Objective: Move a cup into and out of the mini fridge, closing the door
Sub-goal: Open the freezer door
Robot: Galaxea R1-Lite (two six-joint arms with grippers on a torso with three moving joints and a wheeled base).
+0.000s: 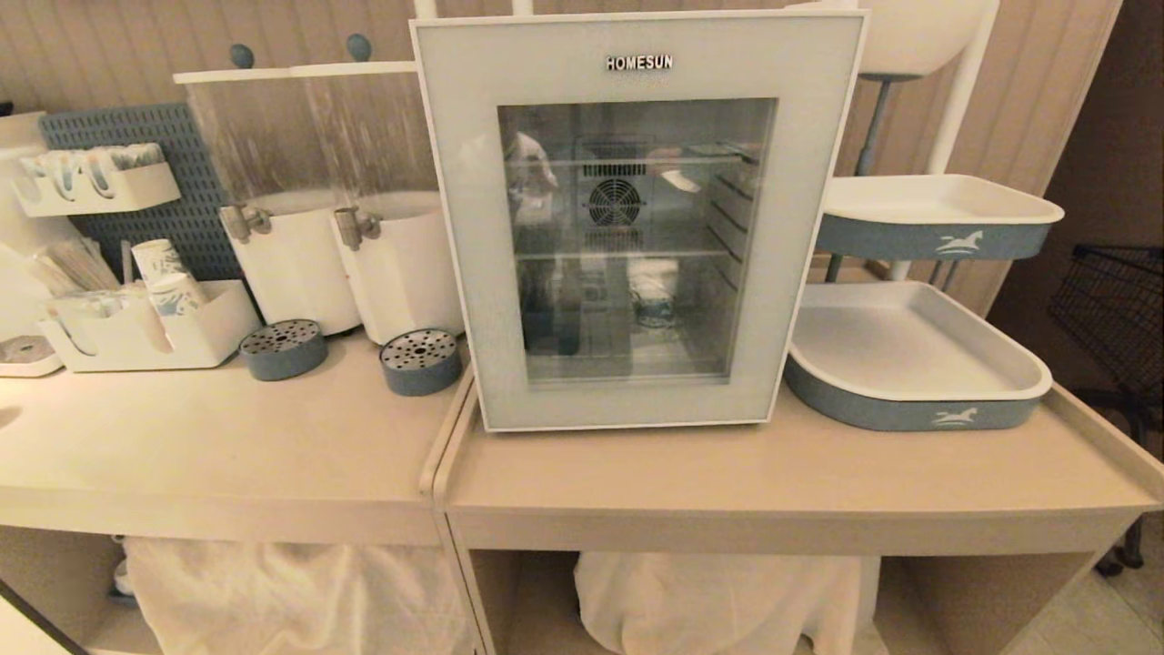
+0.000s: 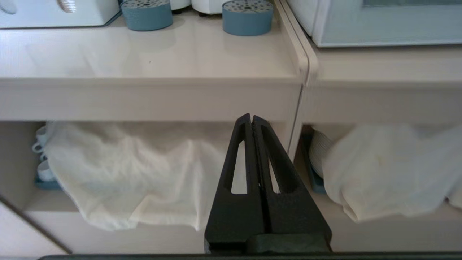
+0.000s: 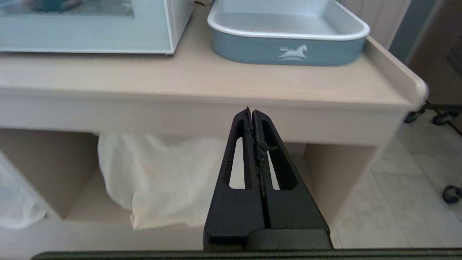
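Note:
The mini fridge (image 1: pixel 809 227) stands on the right-hand counter, its door (image 1: pixel 637 400) shut, with "HOMESUN" lettering across the top. Through the glass a small white cup with a blue pattern (image 1: pixel 653 293) shows upright on the lower level, dim behind reflections. Neither arm appears in the head view. My left gripper (image 2: pixel 251 117) hangs shut and empty in front of the counter's edge, below the seam between the two counters. My right gripper (image 3: pixel 251 111) is also shut and empty, below the counter front to the right of the fridge's right corner (image 3: pixel 169 43).
Two drink dispensers (image 1: pixel 300 255) with round blue drip trays (image 1: pixel 420 361) stand left of the fridge, beside an organiser holding paper cups (image 1: pixel 164 264). A two-tier blue-and-white tray stand (image 1: pixel 909 414) is on the right. White cloths (image 1: pixel 291 591) cover the lower shelves.

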